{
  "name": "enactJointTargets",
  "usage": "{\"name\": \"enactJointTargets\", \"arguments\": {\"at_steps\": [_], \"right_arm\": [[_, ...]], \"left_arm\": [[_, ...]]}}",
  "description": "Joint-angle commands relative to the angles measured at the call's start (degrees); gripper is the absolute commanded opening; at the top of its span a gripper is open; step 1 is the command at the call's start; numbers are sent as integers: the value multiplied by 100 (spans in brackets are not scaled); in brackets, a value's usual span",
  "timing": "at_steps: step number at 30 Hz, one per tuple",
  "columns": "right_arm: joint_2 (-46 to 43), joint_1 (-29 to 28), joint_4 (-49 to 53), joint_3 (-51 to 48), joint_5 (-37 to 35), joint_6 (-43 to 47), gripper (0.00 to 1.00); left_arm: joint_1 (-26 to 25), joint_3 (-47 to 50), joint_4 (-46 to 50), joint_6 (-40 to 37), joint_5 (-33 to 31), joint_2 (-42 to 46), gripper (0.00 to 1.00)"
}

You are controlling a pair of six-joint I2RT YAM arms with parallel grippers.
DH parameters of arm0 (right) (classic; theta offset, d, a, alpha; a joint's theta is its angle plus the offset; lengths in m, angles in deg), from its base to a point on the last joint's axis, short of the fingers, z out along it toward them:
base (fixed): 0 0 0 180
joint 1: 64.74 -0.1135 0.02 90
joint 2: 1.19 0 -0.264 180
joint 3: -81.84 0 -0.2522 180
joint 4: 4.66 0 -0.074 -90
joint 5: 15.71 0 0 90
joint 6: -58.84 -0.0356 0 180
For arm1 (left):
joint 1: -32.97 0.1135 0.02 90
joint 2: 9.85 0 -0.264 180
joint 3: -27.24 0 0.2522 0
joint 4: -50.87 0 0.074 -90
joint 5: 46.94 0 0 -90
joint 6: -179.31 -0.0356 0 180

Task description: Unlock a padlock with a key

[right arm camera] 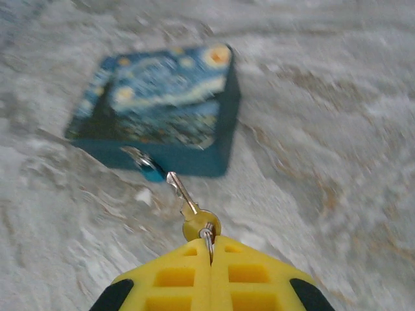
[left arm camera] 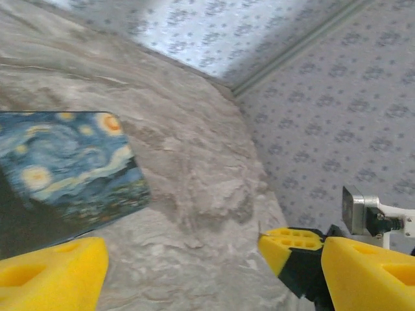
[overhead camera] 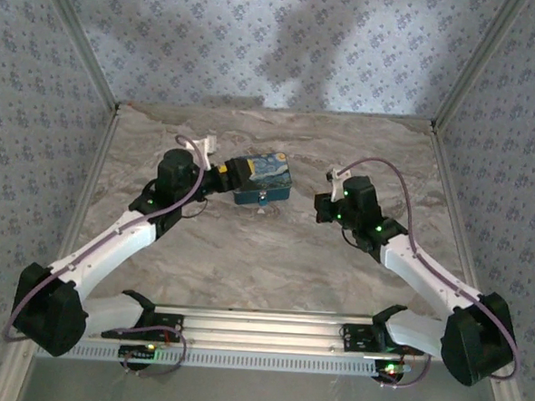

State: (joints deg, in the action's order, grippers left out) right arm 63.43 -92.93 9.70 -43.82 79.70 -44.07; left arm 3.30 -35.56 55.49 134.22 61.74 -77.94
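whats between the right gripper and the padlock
The key: the right gripper pinches its head, and its blade points at the padlock on the tin's front. The right wrist view shows this; blur hides whether the tip touches.

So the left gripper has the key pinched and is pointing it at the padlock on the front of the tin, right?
No, it is the right gripper that has the key pinched and is pointing it at the padlock on the front of the tin; the right wrist view shows it. The left gripper is open and holds nothing.
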Motion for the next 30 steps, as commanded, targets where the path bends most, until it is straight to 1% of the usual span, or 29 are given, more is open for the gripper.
{"name": "enactJointTargets", "arguments": {"at_steps": [1, 4, 8, 13, 21, 27, 30], "right_arm": [[-237, -125, -1020, -154, 341, 476, 0], [-403, -243, -1431, -239, 323, 727, 0], [-494, -408, -1528, -195, 274, 944, 0], [-451, -575, -1537, -135, 373, 813, 0], [-442, -782, -1624, -150, 421, 578, 0], [-433, -868, -1616, -149, 390, 578, 0], [-425, -882, -1642, -143, 385, 553, 0]], "left_arm": [[-171, -398, -182, 68, 454, -204, 82], [-388, -597, -284, 50, 530, -362, 79], [-680, -869, -307, -75, 610, -616, 75], [-945, -1093, -455, -102, 695, -990, 68], [-1121, -1310, -596, -60, 772, -1400, 54], [-1143, -1324, -679, 0, 789, -1513, 39], [-1153, -1319, -677, 0, 795, -1522, 29]]}}
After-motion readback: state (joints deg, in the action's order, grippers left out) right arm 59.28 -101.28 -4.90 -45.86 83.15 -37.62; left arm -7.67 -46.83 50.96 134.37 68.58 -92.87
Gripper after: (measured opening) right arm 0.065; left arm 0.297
